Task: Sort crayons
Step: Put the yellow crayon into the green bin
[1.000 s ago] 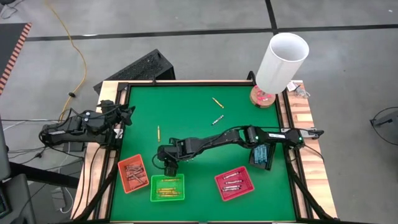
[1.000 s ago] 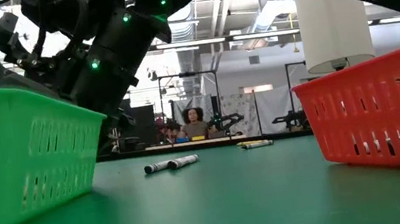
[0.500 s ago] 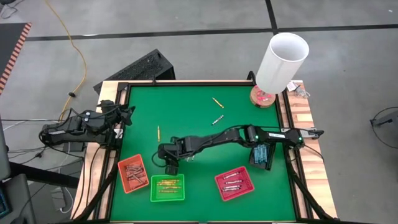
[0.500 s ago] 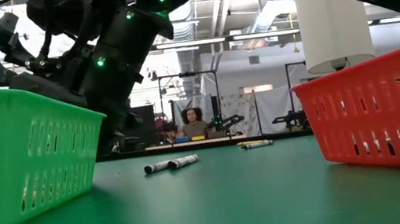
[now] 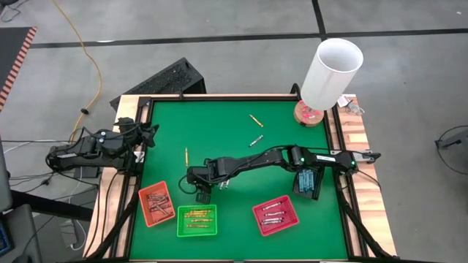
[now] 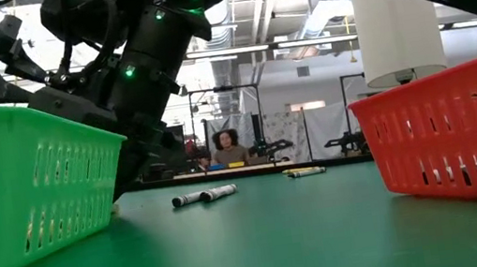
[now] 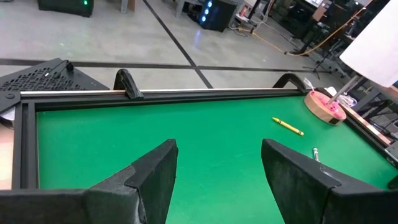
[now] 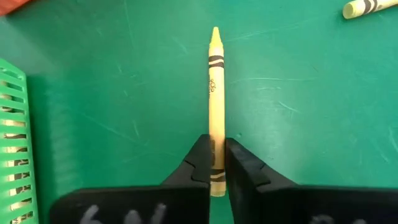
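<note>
Just behind the green tray point(image 5: 197, 220), a slotted plastic basket holding several yellow-gold crayons, the right end effector point(image 8: 217, 163) has its two dark, wedge-tipped fingers pressed onto the blunt end of a yellow crayon point(image 8: 215, 93). That crayon is a slim paper-wrapped stick with black bands and a pointed tip, lying flat on the smooth green table point(image 5: 278, 131); a second ago these fingers stood partly open near the tray, and the right arm has since drawn back from the tray's rim toward the table's middle. Beside the green tray on the left arm's side sits the orange tray point(image 5: 156, 204) with reddish-brown sticks in it; on the other side is the red tray point(image 5: 276, 214), ribbed and slotted, holding grey ones. Farther from the green tray, a thin gold crayon point(image 5: 186, 155) lies alone, and beyond it a silvery crayon point(image 5: 255, 140) and another yellow one point(image 5: 255, 120) rest apart. At the table's far corner stands a tall white cylinder point(image 5: 331, 73) on a round wooden base. The left end effector point(image 7: 217, 168), spread wide, waits at the table's left edge, unchanged
</note>
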You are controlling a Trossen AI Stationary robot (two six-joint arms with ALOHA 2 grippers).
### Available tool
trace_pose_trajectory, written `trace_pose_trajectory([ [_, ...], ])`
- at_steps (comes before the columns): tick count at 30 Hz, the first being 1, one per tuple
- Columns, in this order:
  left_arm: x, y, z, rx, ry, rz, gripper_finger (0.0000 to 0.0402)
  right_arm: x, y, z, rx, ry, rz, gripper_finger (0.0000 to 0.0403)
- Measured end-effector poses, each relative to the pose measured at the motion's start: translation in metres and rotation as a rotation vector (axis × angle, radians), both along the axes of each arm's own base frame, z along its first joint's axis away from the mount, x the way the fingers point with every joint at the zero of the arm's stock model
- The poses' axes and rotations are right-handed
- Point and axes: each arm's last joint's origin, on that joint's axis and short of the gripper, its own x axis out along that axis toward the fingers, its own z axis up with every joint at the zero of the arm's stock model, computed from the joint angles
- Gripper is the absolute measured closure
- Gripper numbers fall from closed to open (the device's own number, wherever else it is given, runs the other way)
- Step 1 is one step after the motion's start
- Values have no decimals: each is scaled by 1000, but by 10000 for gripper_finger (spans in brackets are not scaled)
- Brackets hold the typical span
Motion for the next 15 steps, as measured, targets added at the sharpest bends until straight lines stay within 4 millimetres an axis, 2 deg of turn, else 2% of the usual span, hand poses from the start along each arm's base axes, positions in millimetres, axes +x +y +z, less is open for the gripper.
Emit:
trace_pose_trajectory([
  [4, 0, 0, 0, 0, 0, 0, 178, 0, 0, 0, -2, 3, 1, 395],
  [15, 0, 0, 0, 0, 1, 0, 178, -1, -2, 4, -20, -3, -12, 400],
])
